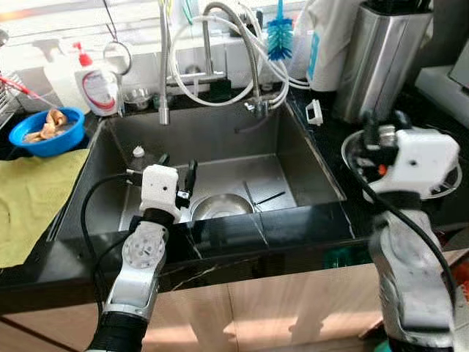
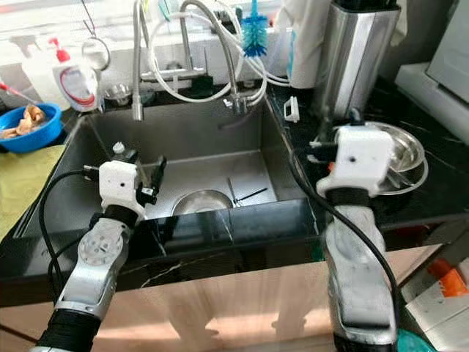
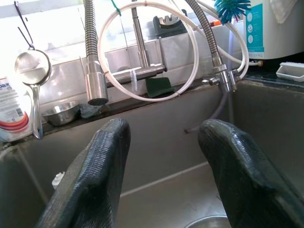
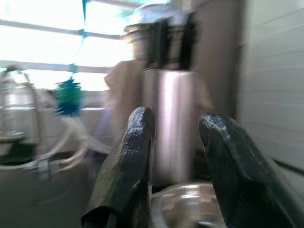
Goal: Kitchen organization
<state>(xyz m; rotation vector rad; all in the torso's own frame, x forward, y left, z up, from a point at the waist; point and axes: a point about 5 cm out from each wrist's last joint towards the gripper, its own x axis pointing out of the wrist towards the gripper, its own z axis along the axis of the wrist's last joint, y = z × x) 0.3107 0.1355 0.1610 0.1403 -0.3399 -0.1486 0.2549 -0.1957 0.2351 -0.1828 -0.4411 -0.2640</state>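
Note:
A small steel bowl [image 1: 220, 207] lies on the sink floor [image 1: 289, 172], with a thin black stick [image 1: 270, 198] beside it. My left gripper [image 1: 178, 170] hovers above the sink just left of that bowl. It is open, and in the left wrist view nothing lies between its fingers [image 3: 107, 156]. On the counter right of the sink rests a wide steel dish [image 2: 407, 150]. My right gripper [image 4: 178, 118] hovers over the near left part of that dish, open and holding nothing. Its fingertips show beyond the white wrist housing [image 2: 359, 158] in the eye views.
Faucets and looping white hoses [image 1: 220, 44] stand behind the sink, with a blue bottle brush [image 1: 278, 37]. A tall steel canister [image 1: 381, 59] is at back right. A blue bowl of food [image 1: 45, 132], a soap bottle [image 1: 99, 84] and a yellow cloth [image 1: 33, 198] are on the left.

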